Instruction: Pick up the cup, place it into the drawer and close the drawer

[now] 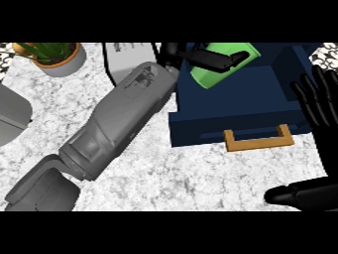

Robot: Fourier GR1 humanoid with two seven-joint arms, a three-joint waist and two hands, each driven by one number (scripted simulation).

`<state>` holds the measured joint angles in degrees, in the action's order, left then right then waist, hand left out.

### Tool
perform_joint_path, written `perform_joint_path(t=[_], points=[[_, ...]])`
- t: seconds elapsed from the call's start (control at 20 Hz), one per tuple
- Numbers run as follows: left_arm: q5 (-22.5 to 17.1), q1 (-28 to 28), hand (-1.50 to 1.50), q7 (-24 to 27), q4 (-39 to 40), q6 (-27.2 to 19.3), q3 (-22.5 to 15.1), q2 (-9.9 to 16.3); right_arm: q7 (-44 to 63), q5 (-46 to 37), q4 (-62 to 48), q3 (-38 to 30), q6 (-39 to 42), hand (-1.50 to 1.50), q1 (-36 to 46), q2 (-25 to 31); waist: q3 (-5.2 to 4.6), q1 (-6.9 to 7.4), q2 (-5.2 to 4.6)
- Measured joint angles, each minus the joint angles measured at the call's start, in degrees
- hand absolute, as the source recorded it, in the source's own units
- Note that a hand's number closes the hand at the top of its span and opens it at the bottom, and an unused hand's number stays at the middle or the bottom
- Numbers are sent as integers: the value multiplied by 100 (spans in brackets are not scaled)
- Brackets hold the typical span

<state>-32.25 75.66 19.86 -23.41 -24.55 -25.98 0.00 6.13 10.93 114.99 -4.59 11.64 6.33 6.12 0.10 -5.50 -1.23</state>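
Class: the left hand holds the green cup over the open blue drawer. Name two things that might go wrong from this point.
1. The green cup lies tilted near the drawer's left wall; released by the left hand, it might catch there.
2. The left forearm reaches over the drawer's corner, so closing early might strike it.

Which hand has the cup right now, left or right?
The left hand: its fingers curl round the green cup over the open blue drawer. The right hand rests open at the view's right, holding nothing.

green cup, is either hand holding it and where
Yes: the left hand is curled over the upper side of the green cup, above the open drawer. The right hand is open, holding nothing.
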Motion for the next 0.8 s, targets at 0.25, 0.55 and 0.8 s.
perform_joint_path(t=[0.25,0.55,0.8], points=[[-13,88,-150,-177,146,-227,-520,0,-24,1,-113,7,-26,-150,178,-26,3,-56,-16],[-335,-27,-150,-68,20,-375,-743,1,29,154,-129,31,5,-150,321,-60,1,-152,-39],[-751,-106,-150,297,-232,-192,-629,0,121,440,-46,-72,88,-150,262,-24,-3,-51,-8]])
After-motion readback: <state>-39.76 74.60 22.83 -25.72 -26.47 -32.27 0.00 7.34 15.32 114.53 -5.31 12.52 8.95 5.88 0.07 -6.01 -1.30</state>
